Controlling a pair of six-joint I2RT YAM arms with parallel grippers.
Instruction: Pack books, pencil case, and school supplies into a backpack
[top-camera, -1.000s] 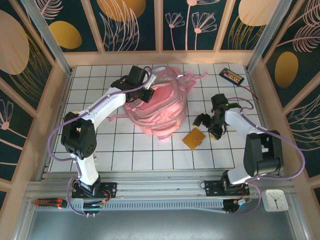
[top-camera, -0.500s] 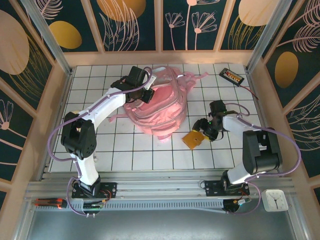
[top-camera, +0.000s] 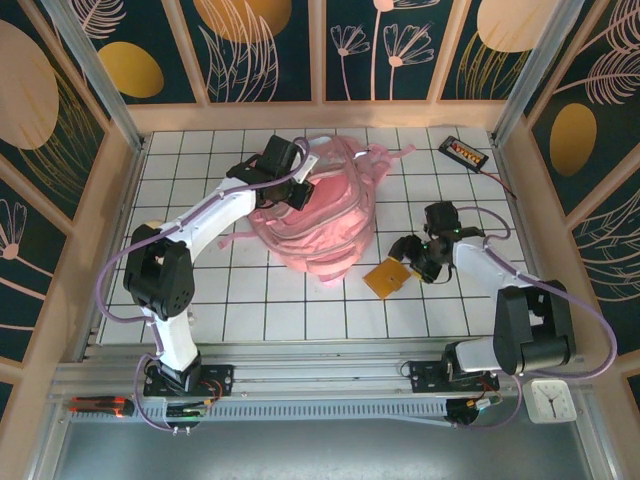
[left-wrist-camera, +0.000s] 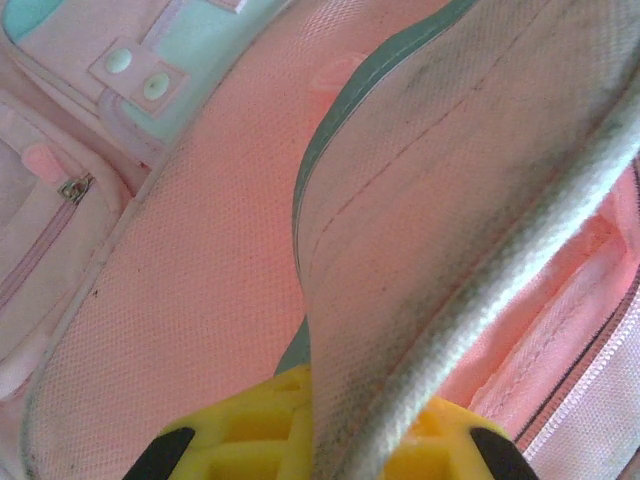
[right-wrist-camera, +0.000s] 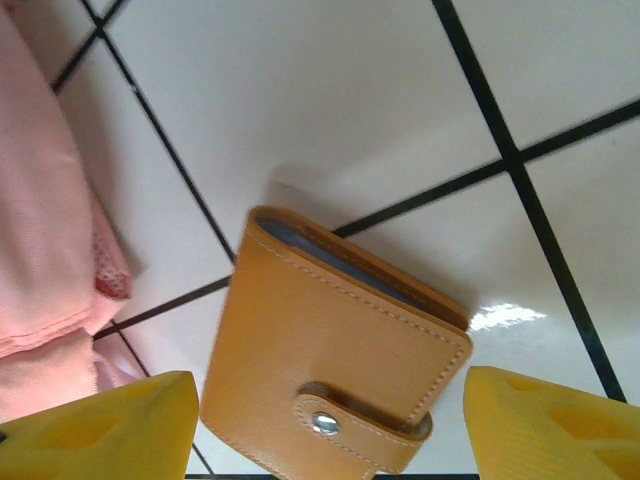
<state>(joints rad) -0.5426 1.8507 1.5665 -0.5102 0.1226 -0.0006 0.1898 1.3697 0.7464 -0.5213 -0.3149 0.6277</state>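
Observation:
The bright pink backpack (top-camera: 322, 222) lies at the middle back of the tiled table. My left gripper (top-camera: 291, 186) is shut on its silver-grey trimmed flap (left-wrist-camera: 420, 200), which runs up between the yellow fingers (left-wrist-camera: 250, 425), and pink lining (left-wrist-camera: 200, 290) shows beneath. The orange square pad (top-camera: 388, 278), the school supplies, lies flat to the right of the backpack. My right gripper (top-camera: 410, 256) is low over it and open. The pad (right-wrist-camera: 340, 350), with its snap tab, sits between the two yellow fingertips (right-wrist-camera: 100, 430) with a gap on each side. The books and the pencil case are out of view.
A black gadget with red marks (top-camera: 465, 153) and its cable lie at the back right corner. Wooden walls (top-camera: 118, 220) close in the table on the left, the back and the right. A small clock (top-camera: 547, 400) sits beyond the near rail.
My right gripper has stayed over the orange pad and its jaws have narrowed a little. My left gripper has shifted slightly right, still holding the flap.

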